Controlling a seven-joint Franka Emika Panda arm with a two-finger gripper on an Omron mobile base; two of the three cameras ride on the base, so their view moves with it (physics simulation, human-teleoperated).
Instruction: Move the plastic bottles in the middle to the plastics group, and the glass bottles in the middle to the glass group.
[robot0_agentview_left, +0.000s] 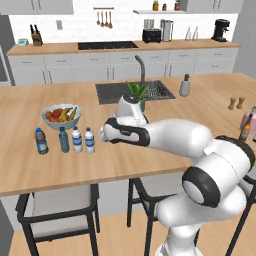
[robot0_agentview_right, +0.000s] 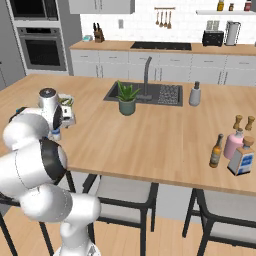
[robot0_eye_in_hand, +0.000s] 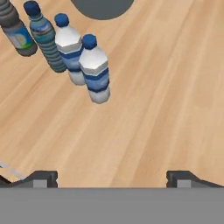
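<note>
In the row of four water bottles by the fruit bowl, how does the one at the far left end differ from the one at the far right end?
The left-end bottle is dark grey with a blue-green label; the right-end bottle is whitish with a blue-and-white band. The left one stands beside the blue-tinted bottle, the right one beside a matching whitish bottle. Both stand upright on the counter.

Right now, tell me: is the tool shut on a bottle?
No: the tool is open above bare counter, short of the nearest water bottle.
</note>
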